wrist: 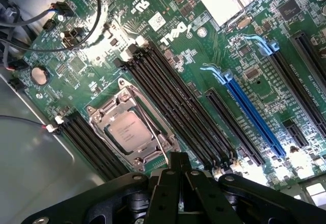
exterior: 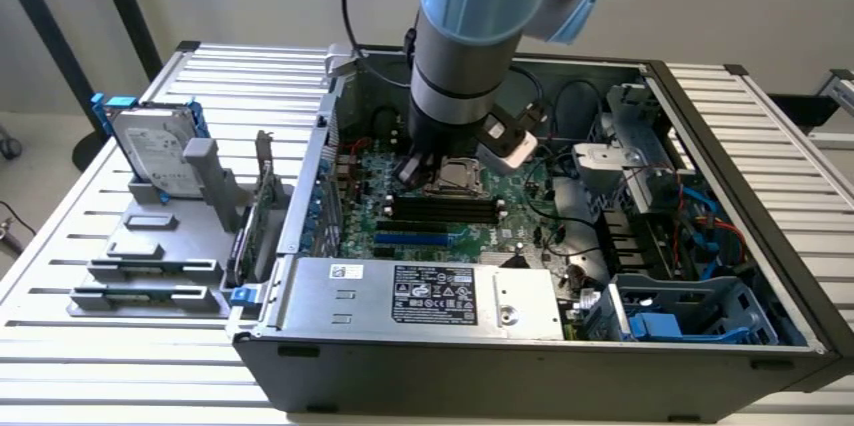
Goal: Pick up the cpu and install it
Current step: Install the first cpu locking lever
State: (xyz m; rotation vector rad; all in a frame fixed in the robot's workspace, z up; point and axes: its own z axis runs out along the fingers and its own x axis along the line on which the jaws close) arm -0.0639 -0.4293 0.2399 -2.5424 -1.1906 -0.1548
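The cpu (wrist: 127, 131), a small square chip with a silvery top, lies flat in its socket on the green motherboard (wrist: 76, 74), inside the socket's metal frame. In the exterior view the cpu (exterior: 461, 174) sits in the middle of the open computer case, just beside the arm's lower end. My gripper (wrist: 179, 164) hangs above the board a little off the socket's edge, near the black memory slots (wrist: 173, 96). Its black fingers are shut against each other with nothing between them. In the exterior view the gripper (exterior: 424, 170) is mostly hidden behind the arm.
The case walls (exterior: 534, 366) ring the board. A power supply (exterior: 427, 296) fills the near side, and a drive cage (exterior: 641, 146) with cables stands on the exterior view's right. A hard drive with blue brackets (exterior: 154, 151) stands in a grey holder outside the case. A blue slot (wrist: 254, 117) crosses the board.
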